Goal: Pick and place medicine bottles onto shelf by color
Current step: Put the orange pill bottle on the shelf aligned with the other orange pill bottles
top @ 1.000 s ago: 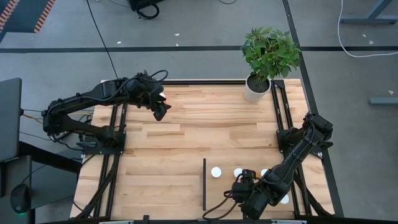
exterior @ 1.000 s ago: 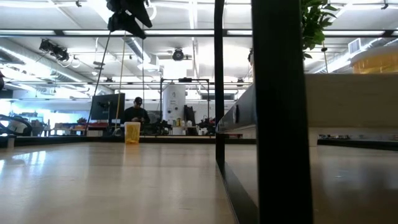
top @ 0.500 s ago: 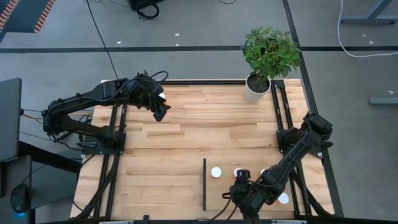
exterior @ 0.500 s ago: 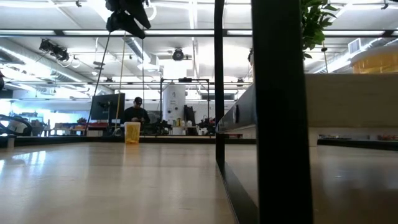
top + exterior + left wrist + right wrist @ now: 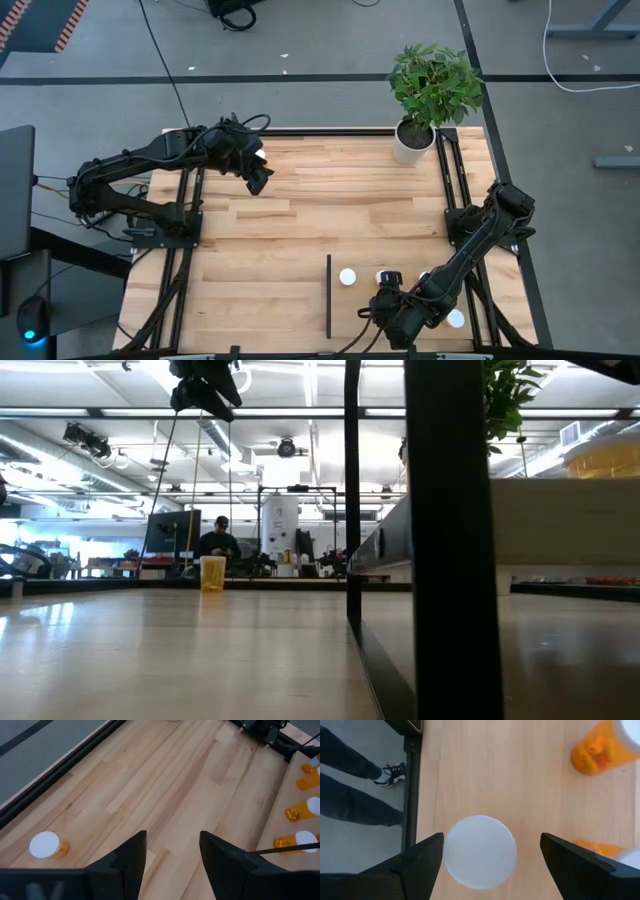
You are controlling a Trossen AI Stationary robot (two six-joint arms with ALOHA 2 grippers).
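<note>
Medicine bottles (image 5: 347, 277) stand on the shelf (image 5: 420, 275), the pale wood panel next to the thin black strip (image 5: 328, 295) at the near edge of the counter (image 5: 330, 210). From above you see their round white caps in a row, and part of the row is hidden by the right arm.

The right gripper (image 5: 487, 851) has come down a little towards the shelf since a second ago, and its jaws have opened wider. Now they are wide apart and hold nothing. A white cap (image 5: 479, 851) sits right between them, not touched. I think it is about to grip this bottle.

The left gripper (image 5: 257, 180) hangs above the far left part of the counter. Its jaws have closed a bit but are part open and empty. One orange bottle (image 5: 48, 845) stands alone near it. I think the one between the right jaws comes next.
</note>
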